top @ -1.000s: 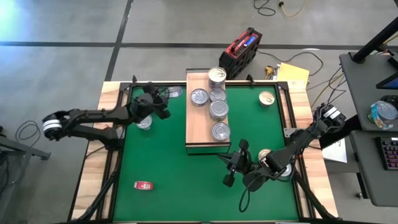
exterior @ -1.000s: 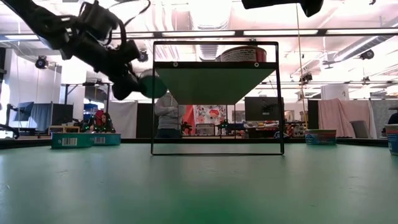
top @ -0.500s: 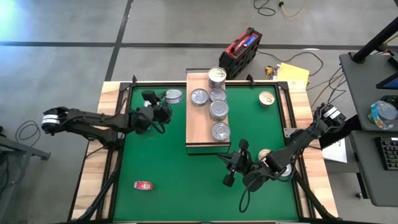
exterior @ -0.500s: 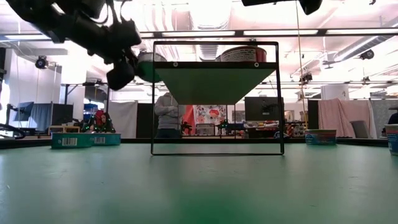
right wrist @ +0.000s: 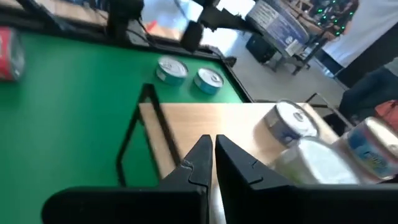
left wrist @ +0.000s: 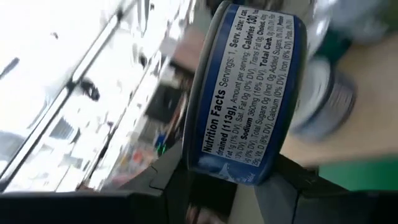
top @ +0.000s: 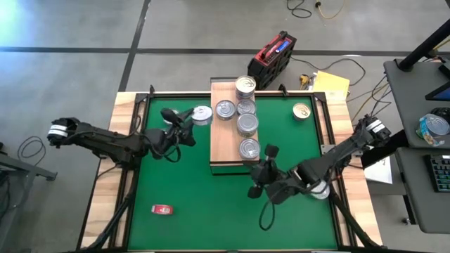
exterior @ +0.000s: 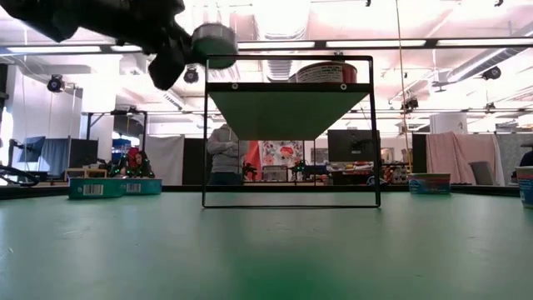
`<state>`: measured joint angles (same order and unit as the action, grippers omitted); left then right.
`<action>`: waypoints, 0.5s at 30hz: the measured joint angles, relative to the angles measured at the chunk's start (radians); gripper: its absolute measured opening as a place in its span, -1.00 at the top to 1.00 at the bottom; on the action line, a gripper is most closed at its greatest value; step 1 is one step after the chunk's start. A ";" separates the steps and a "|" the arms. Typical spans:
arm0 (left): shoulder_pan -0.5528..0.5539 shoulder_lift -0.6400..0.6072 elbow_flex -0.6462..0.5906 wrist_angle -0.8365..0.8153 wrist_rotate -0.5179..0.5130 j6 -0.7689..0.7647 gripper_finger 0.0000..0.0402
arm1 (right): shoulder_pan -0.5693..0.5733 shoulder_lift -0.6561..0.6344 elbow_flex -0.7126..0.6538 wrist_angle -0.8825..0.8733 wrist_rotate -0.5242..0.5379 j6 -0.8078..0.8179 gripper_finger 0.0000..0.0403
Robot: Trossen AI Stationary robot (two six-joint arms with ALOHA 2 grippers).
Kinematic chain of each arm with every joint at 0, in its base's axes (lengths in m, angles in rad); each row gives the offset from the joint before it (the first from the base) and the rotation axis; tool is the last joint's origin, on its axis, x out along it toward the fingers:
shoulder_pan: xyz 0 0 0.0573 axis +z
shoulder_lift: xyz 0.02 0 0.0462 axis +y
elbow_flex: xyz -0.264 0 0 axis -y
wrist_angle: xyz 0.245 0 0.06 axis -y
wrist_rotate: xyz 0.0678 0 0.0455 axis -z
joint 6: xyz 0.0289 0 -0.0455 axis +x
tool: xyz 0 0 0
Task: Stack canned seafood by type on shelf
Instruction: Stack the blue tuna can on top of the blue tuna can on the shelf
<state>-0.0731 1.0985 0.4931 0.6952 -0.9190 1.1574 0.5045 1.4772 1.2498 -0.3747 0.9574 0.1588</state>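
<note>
In the low view the shelf (exterior: 289, 92) hides all but one can (exterior: 321, 72) on it, and the left wrist view blurs the cans (left wrist: 333, 93) behind the held one.

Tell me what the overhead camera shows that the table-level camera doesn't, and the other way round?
Only the overhead view shows the silver-lidded cans lined up on the wooden shelf, a gold-lidded can near the mat's far right corner, the small red object, and the right claw, shut and empty, near the shelf's front end.

Only the table-level view shows the room behind: a person standing far off and bright ceiling lights.

Both show the left claw holding a can in the air beside the shelf.
</note>
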 joint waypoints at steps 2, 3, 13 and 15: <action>0.000 -0.001 0.000 0.014 0.074 0.002 0.35 | -0.032 -0.007 0.044 -0.066 -0.018 -0.023 0.94; 0.000 -0.001 0.000 0.014 0.104 0.002 0.35 | -0.049 -0.012 0.062 -0.084 -0.023 -0.048 0.94; 0.006 0.000 0.036 0.023 0.343 -0.016 0.35 | -0.183 -0.037 0.128 -0.085 -0.112 -0.533 0.94; 0.006 -0.001 0.058 0.012 0.345 -0.034 0.35 | -0.197 -0.037 0.128 -0.067 -0.200 -0.601 0.94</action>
<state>-0.0666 1.0973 0.5509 0.7071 -0.5735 1.1233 0.3074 1.4399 1.3773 -0.4416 0.7576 -0.4427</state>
